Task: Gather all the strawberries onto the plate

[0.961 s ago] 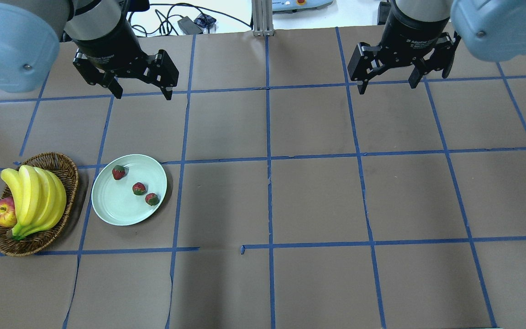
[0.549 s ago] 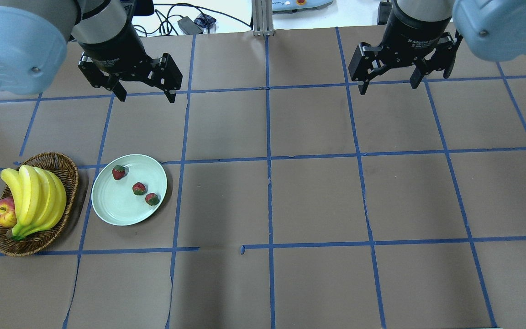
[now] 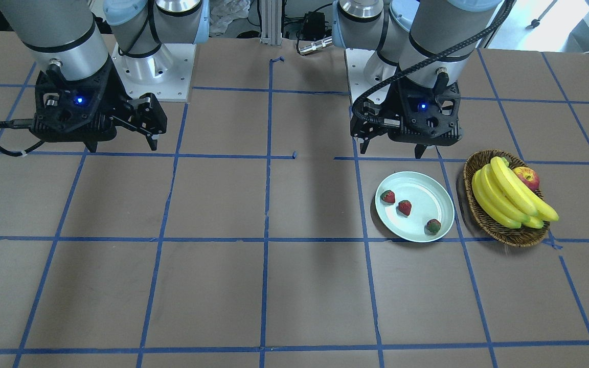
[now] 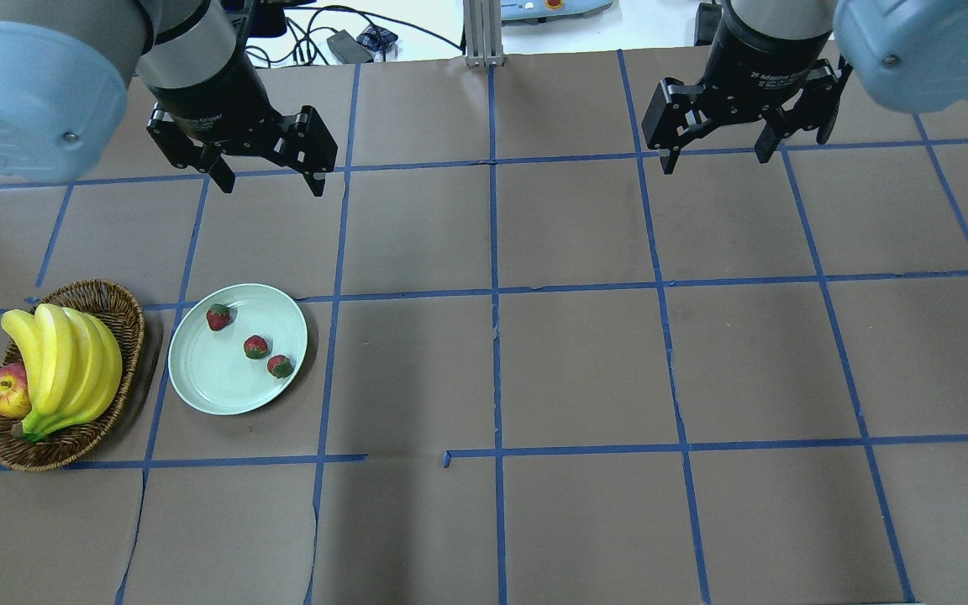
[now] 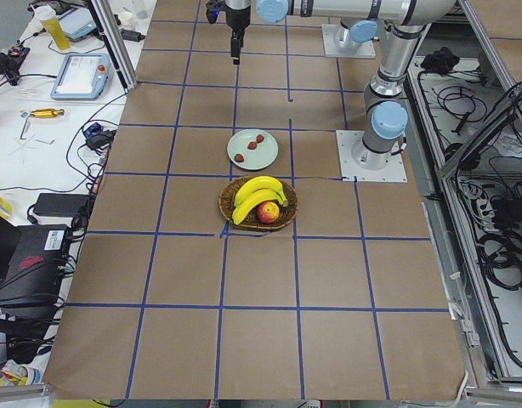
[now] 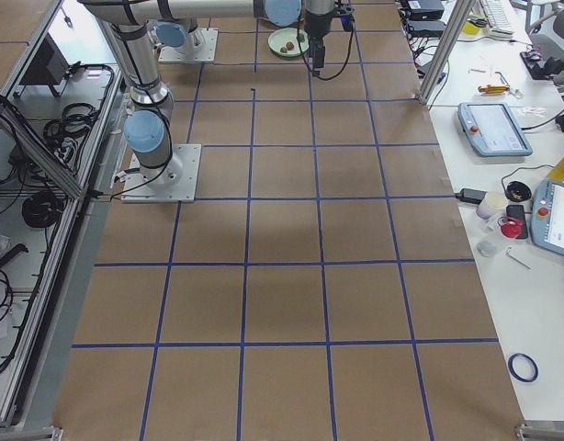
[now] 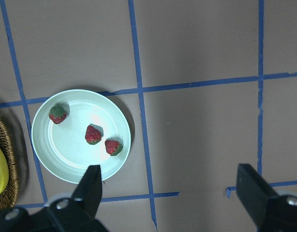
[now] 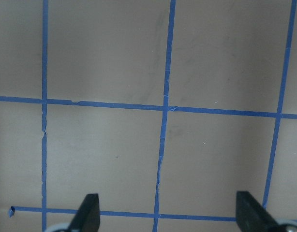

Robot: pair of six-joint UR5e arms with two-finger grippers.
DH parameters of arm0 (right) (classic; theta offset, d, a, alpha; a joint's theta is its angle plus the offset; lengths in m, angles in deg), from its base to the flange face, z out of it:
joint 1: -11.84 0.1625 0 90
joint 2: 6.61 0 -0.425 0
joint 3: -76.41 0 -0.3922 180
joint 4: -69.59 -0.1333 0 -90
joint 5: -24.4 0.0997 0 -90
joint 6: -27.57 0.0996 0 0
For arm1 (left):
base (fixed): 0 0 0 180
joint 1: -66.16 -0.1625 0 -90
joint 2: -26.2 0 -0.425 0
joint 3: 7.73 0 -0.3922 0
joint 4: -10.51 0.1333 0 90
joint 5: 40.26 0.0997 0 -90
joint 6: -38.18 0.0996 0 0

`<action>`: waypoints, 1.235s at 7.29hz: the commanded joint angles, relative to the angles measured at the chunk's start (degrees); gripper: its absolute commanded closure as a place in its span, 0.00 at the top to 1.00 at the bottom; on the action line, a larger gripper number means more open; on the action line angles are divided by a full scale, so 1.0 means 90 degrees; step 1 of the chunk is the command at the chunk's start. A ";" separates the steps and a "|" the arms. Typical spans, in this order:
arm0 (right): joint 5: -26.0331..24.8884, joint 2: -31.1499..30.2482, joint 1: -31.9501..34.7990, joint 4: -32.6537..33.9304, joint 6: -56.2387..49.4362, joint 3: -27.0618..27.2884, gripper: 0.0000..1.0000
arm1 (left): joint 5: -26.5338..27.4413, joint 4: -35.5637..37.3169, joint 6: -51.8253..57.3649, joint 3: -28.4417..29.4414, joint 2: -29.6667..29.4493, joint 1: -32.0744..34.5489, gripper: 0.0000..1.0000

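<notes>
Three small red strawberries (image 4: 218, 317) (image 4: 256, 346) (image 4: 280, 366) lie on the pale mint-green plate (image 4: 207, 378) at the table's left. They also show in the front view (image 3: 387, 196) (image 3: 404, 207) (image 3: 433, 226) on the plate (image 3: 427, 194) and in the left wrist view (image 7: 57, 114) (image 7: 93, 134) (image 7: 113, 147). My left gripper (image 4: 270, 183) is open and empty, high above the table behind the plate. My right gripper (image 4: 715, 160) is open and empty, high over the table's right half.
A brown wicker basket (image 4: 127, 315) with a bunch of bananas (image 4: 64, 365) and a red-yellow apple (image 4: 7, 391) stands just left of the plate. Brown paper with a blue tape grid covers the table. Cables and devices lie beyond the far edge.
My left gripper has shifted a little to the right and toward the plate. The right gripper, the plate and the strawberries have not moved.
</notes>
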 commanded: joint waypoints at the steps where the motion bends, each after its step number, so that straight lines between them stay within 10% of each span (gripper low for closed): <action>1: -0.0007 -0.0026 -0.0008 -0.0006 -0.0005 0.0006 1.00 | 0.0001 0.0000 0.0025 -0.0010 -0.0020 0.0003 1.00; 9: -0.0007 -0.0026 0.0002 0.0004 0.0005 -0.0013 1.00 | 0.0011 0.0010 0.0064 -0.0010 0.0029 -0.0075 1.00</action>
